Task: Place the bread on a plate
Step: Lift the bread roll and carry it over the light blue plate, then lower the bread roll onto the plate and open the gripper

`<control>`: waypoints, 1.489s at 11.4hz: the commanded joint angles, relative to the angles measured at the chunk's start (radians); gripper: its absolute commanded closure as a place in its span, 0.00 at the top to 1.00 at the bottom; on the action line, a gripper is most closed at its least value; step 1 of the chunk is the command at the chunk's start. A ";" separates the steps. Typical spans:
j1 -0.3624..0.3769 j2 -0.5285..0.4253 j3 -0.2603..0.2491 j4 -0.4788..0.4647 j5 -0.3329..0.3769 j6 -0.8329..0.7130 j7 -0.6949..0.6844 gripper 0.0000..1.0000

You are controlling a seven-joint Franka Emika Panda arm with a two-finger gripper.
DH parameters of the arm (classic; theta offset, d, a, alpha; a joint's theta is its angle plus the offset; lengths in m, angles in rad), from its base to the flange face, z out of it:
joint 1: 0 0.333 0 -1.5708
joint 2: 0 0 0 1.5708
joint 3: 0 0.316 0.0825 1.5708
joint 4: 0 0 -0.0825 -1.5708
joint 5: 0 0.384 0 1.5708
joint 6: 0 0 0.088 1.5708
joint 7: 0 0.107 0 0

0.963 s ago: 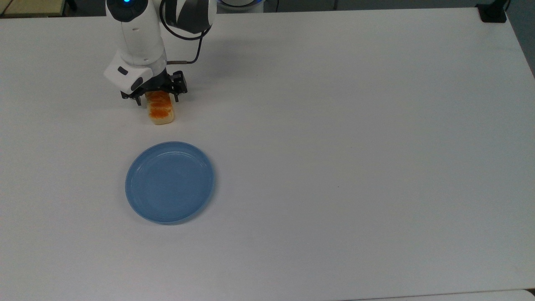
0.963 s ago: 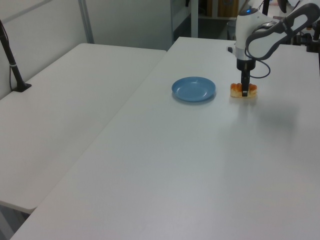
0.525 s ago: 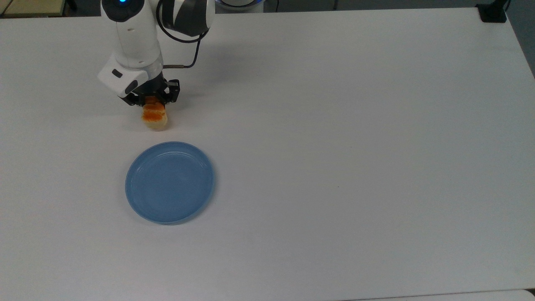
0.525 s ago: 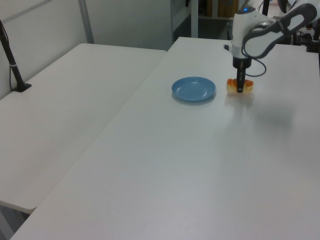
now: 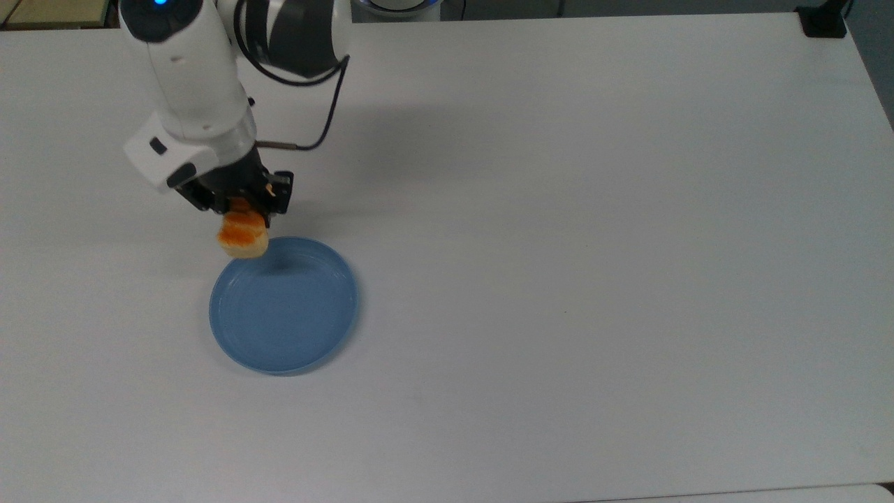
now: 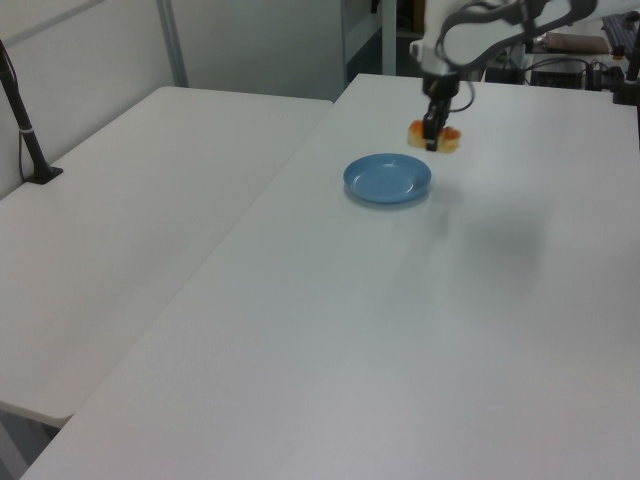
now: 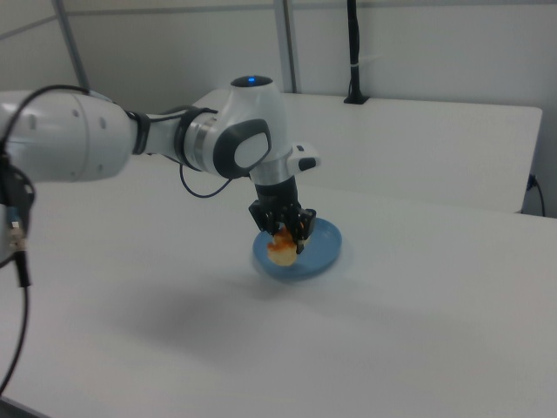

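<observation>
Clamped in the robot arm's black two-finger hand [image 5: 237, 206], the small oblong bread loaf with its lumpy orange-brown glazed top [image 5: 242, 237] hangs clear of the white worktop [image 5: 559, 209], just above the near rim of the round, shallow, light blue plastic plate [image 5: 286, 314] at the top view's upper left of it. Gripped across its middle, the loaf [image 6: 433, 136] sticks out both sides of the hand [image 6: 432, 138] in the left view, high enough, it appears, to pass over the raised rim. Carrying it on toward the plate's [image 7: 318, 248] centre before release would likely keep it from tipping off the edge.
</observation>
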 commanded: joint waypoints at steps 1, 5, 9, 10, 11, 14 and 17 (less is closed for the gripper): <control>0.061 0.201 -0.007 0.200 0.002 -0.007 0.099 0.47; 0.055 0.229 -0.008 0.270 0.005 -0.008 0.126 0.47; 0.058 0.246 -0.005 0.271 0.006 0.019 0.131 0.52; 0.062 0.257 -0.005 0.271 0.006 0.050 0.134 0.52; 0.064 0.262 -0.005 0.271 0.006 0.057 0.137 0.54; 0.062 0.251 -0.005 0.262 -0.001 0.053 0.131 1.00; 0.073 0.080 -0.005 0.216 -0.004 -0.072 0.133 1.00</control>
